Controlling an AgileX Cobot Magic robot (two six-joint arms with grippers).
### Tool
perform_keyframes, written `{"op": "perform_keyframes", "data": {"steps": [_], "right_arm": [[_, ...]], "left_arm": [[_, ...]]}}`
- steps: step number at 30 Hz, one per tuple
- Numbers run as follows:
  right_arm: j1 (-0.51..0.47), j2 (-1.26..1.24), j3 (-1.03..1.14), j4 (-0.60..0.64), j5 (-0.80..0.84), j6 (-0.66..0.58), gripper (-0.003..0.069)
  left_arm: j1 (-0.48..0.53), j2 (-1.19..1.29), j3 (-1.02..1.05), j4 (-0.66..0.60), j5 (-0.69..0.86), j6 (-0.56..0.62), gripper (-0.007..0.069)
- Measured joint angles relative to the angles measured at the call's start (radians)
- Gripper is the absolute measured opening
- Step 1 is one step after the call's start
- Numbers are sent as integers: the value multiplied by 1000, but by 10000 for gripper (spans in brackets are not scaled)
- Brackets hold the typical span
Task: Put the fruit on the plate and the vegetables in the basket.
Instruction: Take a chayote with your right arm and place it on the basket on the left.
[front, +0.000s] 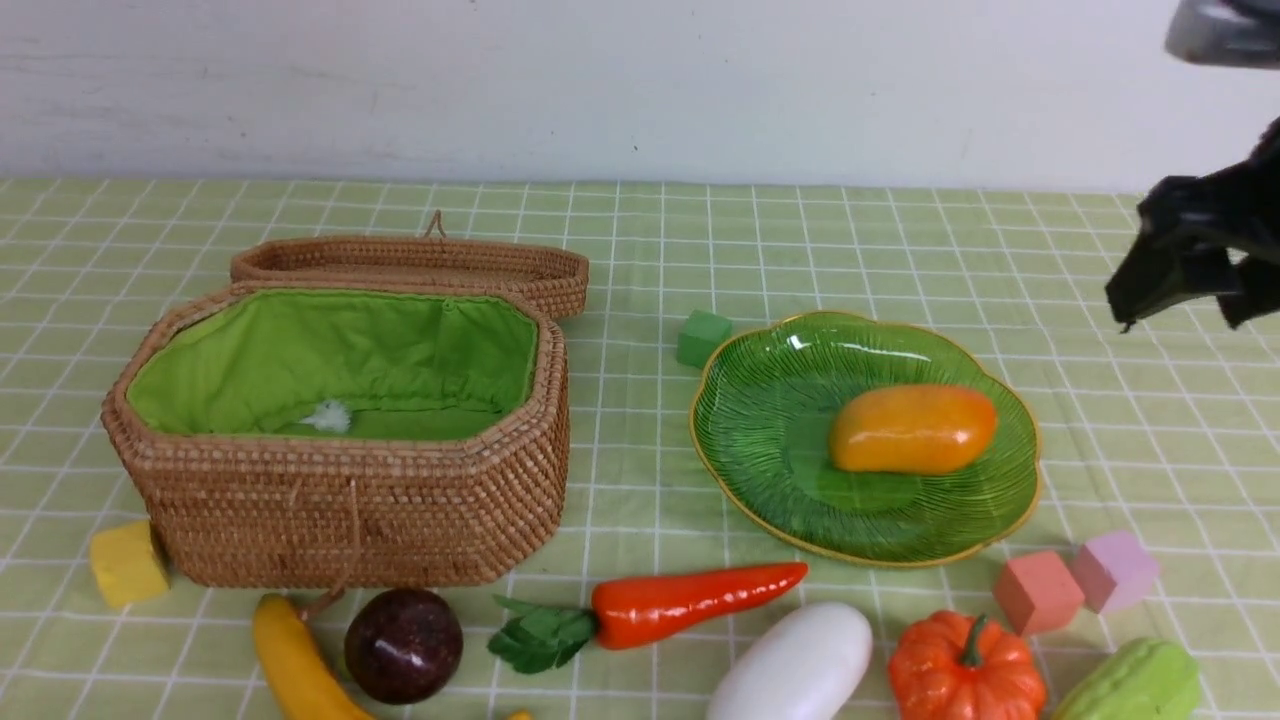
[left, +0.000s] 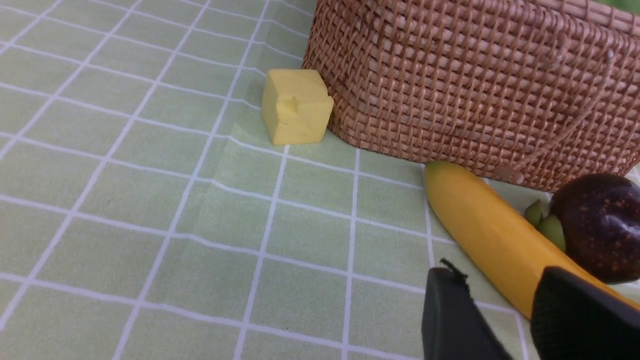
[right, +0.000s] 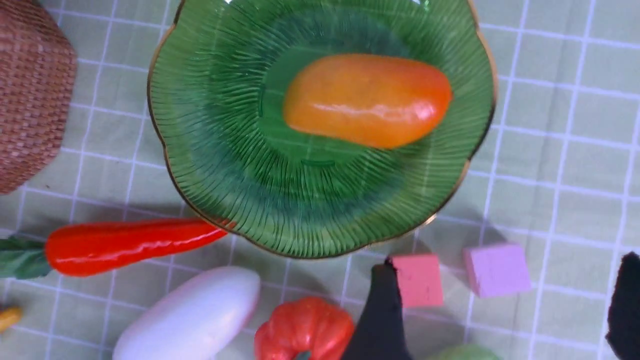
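A mango (front: 912, 428) lies on the green glass plate (front: 760, 420), right of the open wicker basket (front: 350, 520), with banana (front: 295, 665), purple ball (front: 403, 645), carrot (front: 690, 602), white oblong (front: 795, 665), pumpkin (front: 965, 675) and gourd (front: 1135, 685) nearest the camera.

Matte black right hand (front: 1185, 290), tapered fingers (right: 382, 315), rounded grey arm housing (front: 1220, 35)

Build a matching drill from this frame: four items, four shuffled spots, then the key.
Items
1. mango
2. banana
3. yellow cube
4. green cube

Spots
A. at the left front corner of the basket
B. on the plate
C. in front of the basket, beside the dark ball
D. just behind the plate's far-left rim

Pairs: 1-B, 2-C, 3-A, 4-D
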Motion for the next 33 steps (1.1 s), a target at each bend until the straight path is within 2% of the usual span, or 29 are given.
{"op": "perform_keyframes", "data": {"steps": [4, 8, 13, 15, 17, 24, 27, 33], "right_arm": [[0, -101, 113, 6, 2, 100, 558], [0, -178, 302, 72, 4, 315, 558], [0, -190, 506, 109, -16, 436, 558], [0, -190, 576, 108, -58, 500, 558], [0, -190, 663, 86, -159, 639, 558], [0, -190, 821, 23, -465, 942, 558], [0, -188, 850, -21, -548, 993, 558], [0, -138, 854, -117, -629, 1010, 558]], "left_arm": [[0, 0, 0, 0, 0, 0, 239], [0, 0, 0, 0, 0, 0, 239], [0, 0, 0, 0, 0, 0, 239], [0, 0, 0, 0, 0, 0, 239], [0, 0, 0, 0, 0, 0, 239], [0, 0, 0, 0, 0, 0, 239], [0, 0, 0, 0, 0, 0, 239], [0, 0, 0, 0, 0, 0, 239]]}}
